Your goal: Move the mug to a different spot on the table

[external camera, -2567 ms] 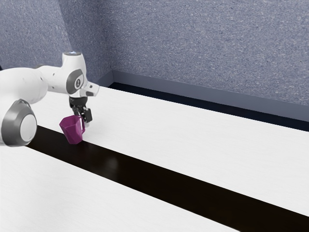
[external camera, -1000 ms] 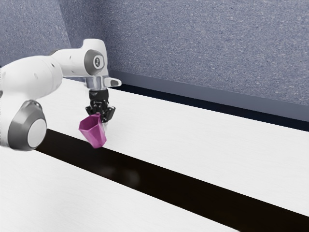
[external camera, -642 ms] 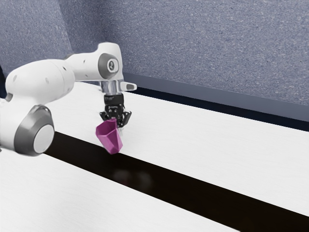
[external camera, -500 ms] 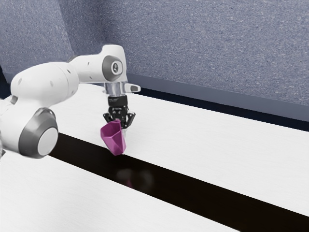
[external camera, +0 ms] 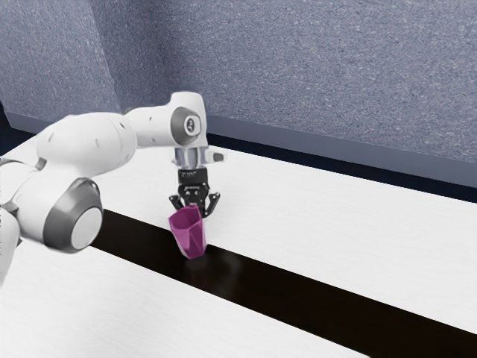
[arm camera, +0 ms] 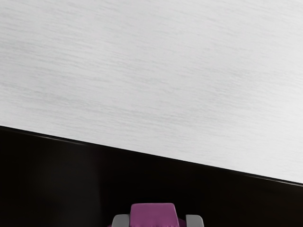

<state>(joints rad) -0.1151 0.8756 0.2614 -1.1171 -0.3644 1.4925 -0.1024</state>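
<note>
Firmly closed on the handle of the magenta mug [external camera: 188, 233], the jaws are pictured pointing straight down, with a grey pad [arm camera: 121, 220] pressed to either side of the handle in the wrist view. The mug is gripped by its handle, which would explain why it hangs tilted, with its base swung out beneath the hand. It is held over the black stripe [external camera: 298, 298] that crosses the white worktop [external camera: 320, 216], close to the stripe's edge, and its base is very near the surface. Whether contact has been made cannot be told from the side camera, though a faint reflection is shown just below. The white arm [external camera: 97, 142] is extended in from the exterior view's left, before a grey-blue wall [external camera: 335, 67]. The carry is judged well under way, with the release not yet made.
</note>
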